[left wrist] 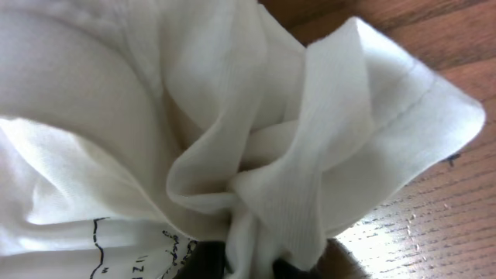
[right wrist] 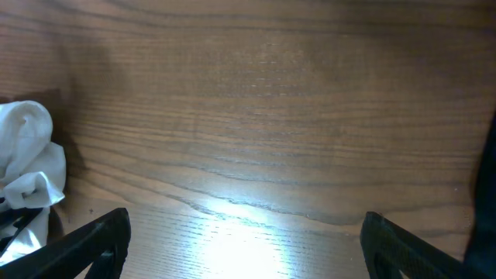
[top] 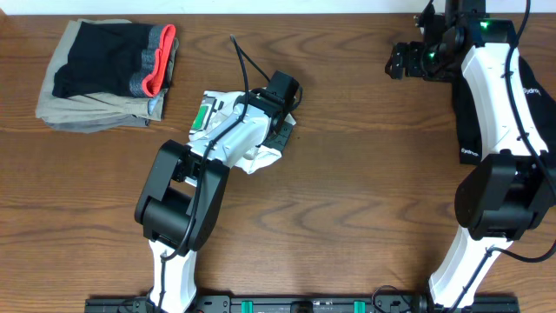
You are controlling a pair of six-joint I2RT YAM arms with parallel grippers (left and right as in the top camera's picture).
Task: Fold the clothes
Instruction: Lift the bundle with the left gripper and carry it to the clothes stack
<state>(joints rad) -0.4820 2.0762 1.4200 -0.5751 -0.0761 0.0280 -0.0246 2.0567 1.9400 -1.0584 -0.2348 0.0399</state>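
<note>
Crumpled white T-shirt (top: 254, 156) on wood surface (top: 347, 200), left end effector (top: 280, 129) clamped tight on it; right end effector (right wrist: 244, 240) wide open, holding nothing, well apart from it.

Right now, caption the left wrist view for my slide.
Left gripper shut on a bunched fold of the white T-shirt, crumpled on the wooden table.

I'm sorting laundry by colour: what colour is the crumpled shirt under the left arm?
White T-shirt with dark print; best seen from the left wrist.
</note>
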